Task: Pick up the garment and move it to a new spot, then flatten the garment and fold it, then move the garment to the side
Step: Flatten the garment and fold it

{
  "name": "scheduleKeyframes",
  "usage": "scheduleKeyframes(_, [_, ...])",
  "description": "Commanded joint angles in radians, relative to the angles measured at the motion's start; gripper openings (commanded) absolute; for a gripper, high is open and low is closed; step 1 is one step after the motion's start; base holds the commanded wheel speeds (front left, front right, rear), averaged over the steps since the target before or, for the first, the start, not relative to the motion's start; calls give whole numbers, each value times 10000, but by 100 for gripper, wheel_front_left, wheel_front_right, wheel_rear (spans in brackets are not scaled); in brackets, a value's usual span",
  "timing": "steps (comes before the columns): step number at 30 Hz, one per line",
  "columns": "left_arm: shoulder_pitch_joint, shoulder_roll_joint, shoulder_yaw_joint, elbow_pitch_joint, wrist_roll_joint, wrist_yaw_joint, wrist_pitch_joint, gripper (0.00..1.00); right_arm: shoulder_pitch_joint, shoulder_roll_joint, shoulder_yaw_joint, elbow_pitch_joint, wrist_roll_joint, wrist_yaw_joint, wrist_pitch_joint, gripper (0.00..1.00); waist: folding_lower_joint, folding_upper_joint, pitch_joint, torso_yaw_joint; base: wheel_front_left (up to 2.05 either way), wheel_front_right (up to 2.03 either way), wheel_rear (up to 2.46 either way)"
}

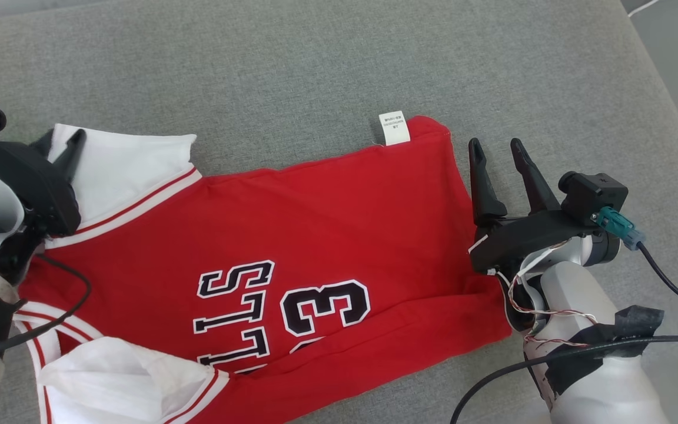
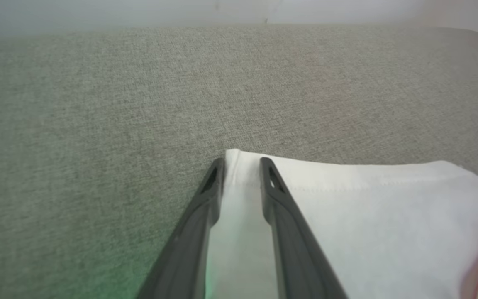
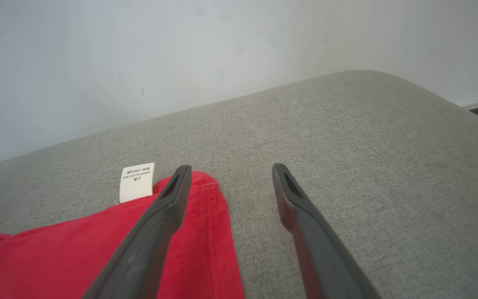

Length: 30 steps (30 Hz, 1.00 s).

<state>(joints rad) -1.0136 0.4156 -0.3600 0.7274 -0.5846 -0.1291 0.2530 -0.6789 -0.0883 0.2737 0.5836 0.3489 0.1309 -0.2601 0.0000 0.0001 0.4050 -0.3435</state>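
The garment (image 1: pixel 327 218) is a red jersey with white sleeves and black lettering, spread across the grey cushion. A white care label (image 1: pixel 394 128) sticks out at its far hem corner. My left gripper (image 1: pixel 59 144) is at the upper white sleeve (image 1: pixel 121 165). In the left wrist view its fingers (image 2: pixel 242 162) straddle the sleeve's corner (image 2: pixel 367 207), narrowed but apart, with white cloth between them. My right gripper (image 1: pixel 497 147) stands open just right of the red hem. In the right wrist view its left finger (image 3: pixel 168 203) lies over the hem corner (image 3: pixel 210 232), beside the label (image 3: pixel 137 181).
The grey fabric cushion (image 1: pixel 315 65) stretches beyond the garment toward a pale wall (image 3: pixel 181 50). Its rounded right edge (image 1: pixel 677 118) drops to the floor. A second white sleeve (image 1: pixel 121 377) lies bunched at the near left. Black cables (image 1: pixel 551 353) trail from my right arm.
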Motion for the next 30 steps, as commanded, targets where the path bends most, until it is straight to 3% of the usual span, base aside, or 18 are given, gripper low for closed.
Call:
scheduleKeyframes(1, [-109,33,-187,98,-118,2,-58,0,-57,-35,37,71,10,-2,-59,100,0,-1,-45,83,0,0,0])
scheduleKeyframes(11, [-312,103,-878,-54,-260,3,-1023,0,-575,-178,326,1106,374,-2,583,100,0,-1,-383,565,0,0,0])
scheduleKeyframes(19, [35,334,-1144,-854,-214,60,-1798,0,-1304,-682,405,2175,703,-2,1189,100,0,-1,-530,1153,0,0,0])
scheduleKeyframes(28, [599,492,-1140,-2195,-341,285,-1792,0,-1808,-1045,492,3069,1123,-2,1285,100,0,-1,-489,1698,0,0,0])
scheduleKeyframes(30, [668,525,-1119,-2482,-373,360,-1755,0,-1916,-1029,549,3311,1202,-2,1353,92,0,-1,-439,1772,0,0,0])
